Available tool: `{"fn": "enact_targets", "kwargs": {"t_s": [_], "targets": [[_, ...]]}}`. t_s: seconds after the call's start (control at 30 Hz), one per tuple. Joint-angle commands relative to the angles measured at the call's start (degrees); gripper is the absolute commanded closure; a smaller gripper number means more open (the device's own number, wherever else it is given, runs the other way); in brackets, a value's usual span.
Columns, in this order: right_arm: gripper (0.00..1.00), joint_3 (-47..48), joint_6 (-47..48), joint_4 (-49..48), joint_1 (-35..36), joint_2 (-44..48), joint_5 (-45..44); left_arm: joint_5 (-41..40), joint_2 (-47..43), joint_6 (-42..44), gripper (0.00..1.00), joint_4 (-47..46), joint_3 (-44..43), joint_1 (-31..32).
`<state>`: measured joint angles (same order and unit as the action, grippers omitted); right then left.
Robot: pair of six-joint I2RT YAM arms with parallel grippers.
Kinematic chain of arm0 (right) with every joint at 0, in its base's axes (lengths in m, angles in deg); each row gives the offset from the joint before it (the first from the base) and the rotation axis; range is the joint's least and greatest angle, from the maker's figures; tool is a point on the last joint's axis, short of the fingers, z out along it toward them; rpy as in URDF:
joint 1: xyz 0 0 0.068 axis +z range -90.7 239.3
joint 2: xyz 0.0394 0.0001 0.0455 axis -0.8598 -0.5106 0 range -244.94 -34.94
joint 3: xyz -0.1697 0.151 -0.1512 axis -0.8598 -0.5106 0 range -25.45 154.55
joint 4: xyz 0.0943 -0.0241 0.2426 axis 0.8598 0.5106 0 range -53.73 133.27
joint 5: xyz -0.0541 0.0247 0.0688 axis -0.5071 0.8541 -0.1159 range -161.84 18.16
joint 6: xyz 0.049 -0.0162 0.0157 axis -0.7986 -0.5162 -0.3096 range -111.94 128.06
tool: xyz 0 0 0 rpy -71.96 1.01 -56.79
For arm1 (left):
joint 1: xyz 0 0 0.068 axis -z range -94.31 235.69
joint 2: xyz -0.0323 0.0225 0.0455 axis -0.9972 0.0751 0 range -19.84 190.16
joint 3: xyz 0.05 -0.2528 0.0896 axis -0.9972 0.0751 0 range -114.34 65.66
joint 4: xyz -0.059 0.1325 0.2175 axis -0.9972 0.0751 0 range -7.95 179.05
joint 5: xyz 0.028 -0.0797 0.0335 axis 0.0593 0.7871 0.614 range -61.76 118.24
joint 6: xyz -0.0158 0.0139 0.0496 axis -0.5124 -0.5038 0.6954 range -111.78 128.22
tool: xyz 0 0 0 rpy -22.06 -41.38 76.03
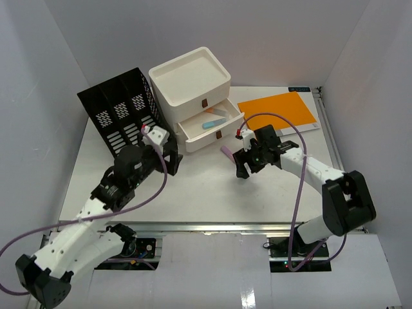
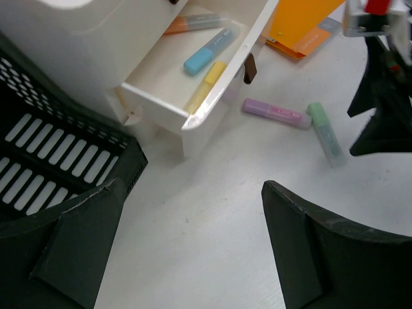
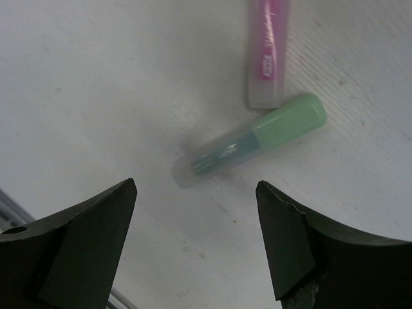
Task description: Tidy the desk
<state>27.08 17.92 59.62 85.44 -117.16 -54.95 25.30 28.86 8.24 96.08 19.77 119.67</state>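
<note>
Desk [image 1: 193, 187], left fingers [image 2: 77, 244] wide, empty, by drawer [image 2: 161, 87], right fingers [image 3: 84, 238] wide, pointing down over green highlighter [image 3: 257, 138] (ungripped)

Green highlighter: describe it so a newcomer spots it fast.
Find the white two-drawer box with one drawer open. On the white desk before it, by the right gripper, lie two pens. Yours is the translucent green-capped highlighter; beside it, the pink highlighter.

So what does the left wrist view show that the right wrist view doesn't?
Left wrist only: the open left hand, the open drawer with a blue highlighter, yellow highlighter and orange highlighter inside, the black rack, the orange folder. Right wrist only: the metal rail at the desk's edge. Both: the open right hand, the green highlighter and pink highlighter lying on the desk.
</note>
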Motion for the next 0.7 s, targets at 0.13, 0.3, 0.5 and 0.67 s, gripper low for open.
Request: {"fn": "enact_targets", "kwargs": {"t_s": [0.13,0.3,0.5,0.67], "targets": [[0.16,4.9,-14.1,-2.0,0.7,-8.2,-14.2,-4.7,-18.1,-3.0,0.02,-1.9,10.8,0.1],[0.17,6.6,-15.8,-1.9,0.7,-11.7,-14.7,-5.8,-19.5,-3.2,0.02,-1.2,10.9,0.0],[0.21,7.8,-16.6,-2.6,0.8,-15.3,-15.8,-5.1,-17.9,-3.2,0.02,-1.1,10.8,0.1],[0.31,6.6,-15.4,-4.1,0.8,-17.1,-21.2,-5.4,-18.1,-3.1,0.02,-1.1,10.8,0.0]]}}
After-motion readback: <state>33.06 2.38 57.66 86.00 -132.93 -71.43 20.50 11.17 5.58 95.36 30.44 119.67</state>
